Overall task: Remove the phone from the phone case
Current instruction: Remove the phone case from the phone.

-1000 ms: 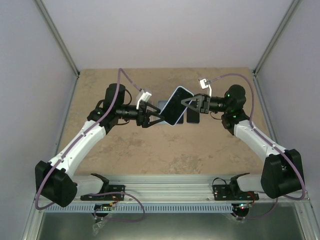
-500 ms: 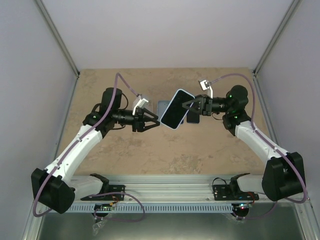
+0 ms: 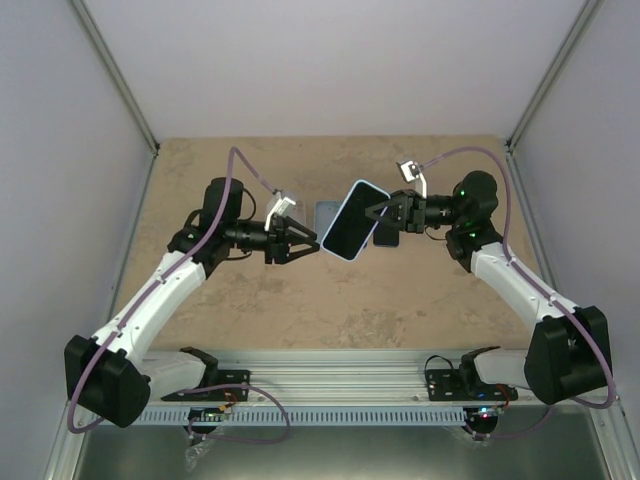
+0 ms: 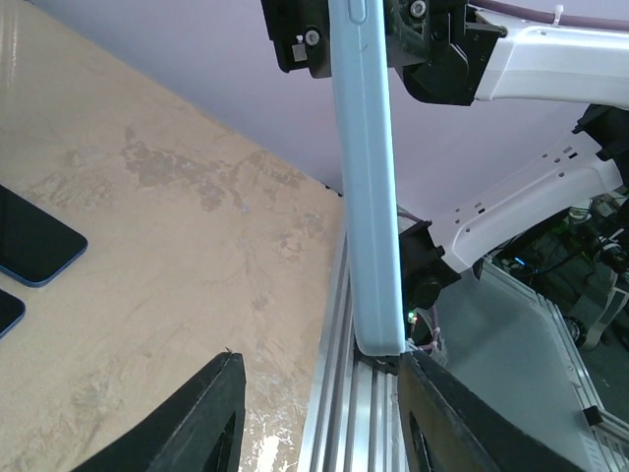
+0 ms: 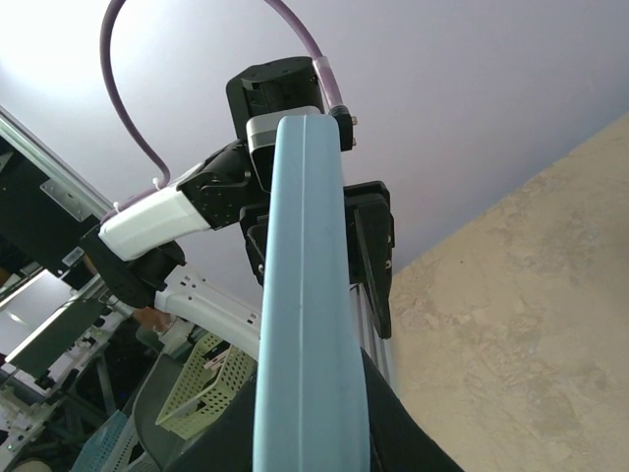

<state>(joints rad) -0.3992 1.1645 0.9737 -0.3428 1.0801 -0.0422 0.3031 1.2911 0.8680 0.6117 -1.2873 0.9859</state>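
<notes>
A phone with a dark screen sits in a light blue case (image 3: 352, 221). My right gripper (image 3: 380, 212) is shut on its upper right end and holds it tilted above the table. In the right wrist view the case (image 5: 307, 295) shows edge-on between my right gripper's (image 5: 310, 433) fingers. My left gripper (image 3: 308, 246) is open, just left of the case's lower corner. In the left wrist view the case (image 4: 369, 197) hangs edge-on, its lower end close to the right finger (image 4: 442, 413) of my left gripper (image 4: 319, 413), with a wide gap to the left finger.
Three other phones lie flat on the tan table behind the held one: a grey-blue one (image 3: 326, 212) and two dark ones (image 3: 386, 235). The dark ones also show in the left wrist view (image 4: 29, 246). The aluminium rail (image 3: 330, 375) runs along the near edge.
My left gripper has drawn back to the left, away from the case's lower corner. The right gripper still holds the cased phone, almost unmoved.
</notes>
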